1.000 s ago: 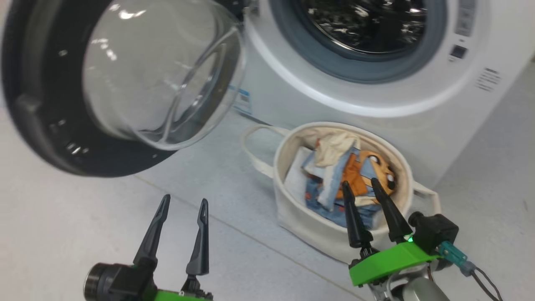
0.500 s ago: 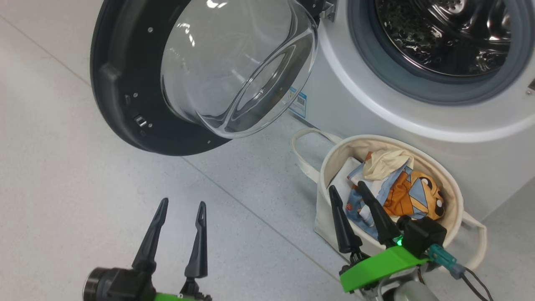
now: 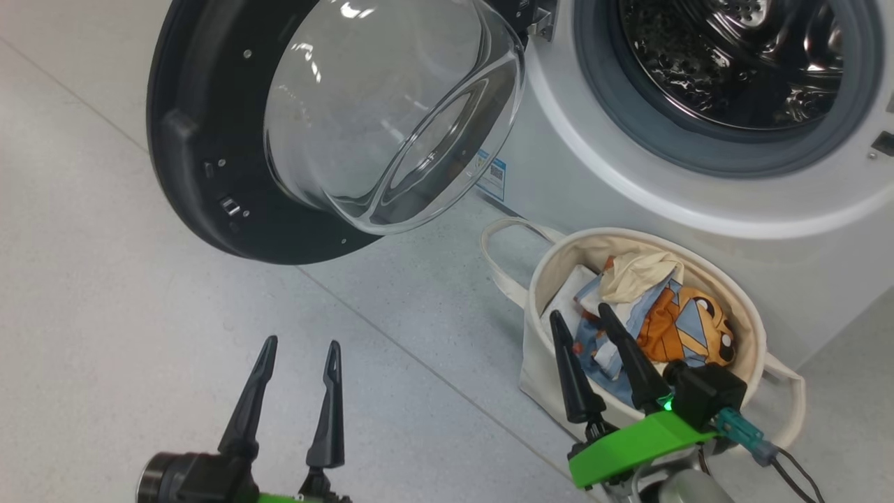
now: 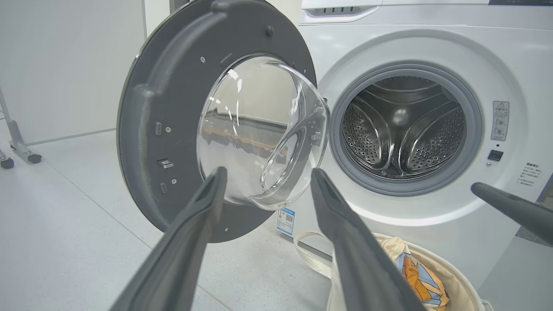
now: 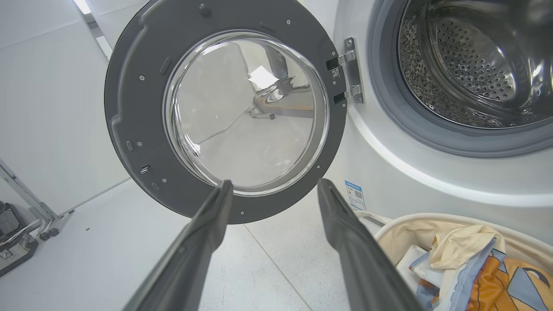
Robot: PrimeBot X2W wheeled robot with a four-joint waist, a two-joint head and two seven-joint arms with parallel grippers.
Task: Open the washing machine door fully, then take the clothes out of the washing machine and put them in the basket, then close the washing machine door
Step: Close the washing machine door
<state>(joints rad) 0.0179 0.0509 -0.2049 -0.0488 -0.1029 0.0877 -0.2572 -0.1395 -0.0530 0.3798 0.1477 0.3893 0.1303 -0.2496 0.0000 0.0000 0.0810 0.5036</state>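
Observation:
The washing machine door (image 3: 202, 161) (image 4: 155, 129) (image 5: 134, 116) stands swung wide open to the left of the white washing machine (image 3: 628, 195) (image 4: 510, 52) (image 5: 389, 164); its steel drum (image 3: 726, 63) (image 4: 402, 129) holds nothing I can see. The cream basket (image 3: 552, 370) (image 5: 531, 255) sits on the floor against the machine front. In it lie the clothes (image 3: 663, 314) (image 5: 471, 268): beige, light blue and orange-and-blue pieces. My left gripper (image 3: 300, 346) (image 4: 268, 172) is open over bare floor. My right gripper (image 3: 581, 313) (image 5: 276, 183) is open at the basket's near left rim, holding nothing.
A blue label sticker (image 3: 492, 176) marks the machine's lower front. A wheeled metal stand (image 5: 26, 220) (image 4: 15, 142) is at the far left by the wall. A seam in the grey floor (image 3: 419, 363) runs diagonally between my grippers.
The head camera has swung, so the door, machine and basket have shifted right in view. Both grippers stay open and empty; the right one keeps its place by the basket.

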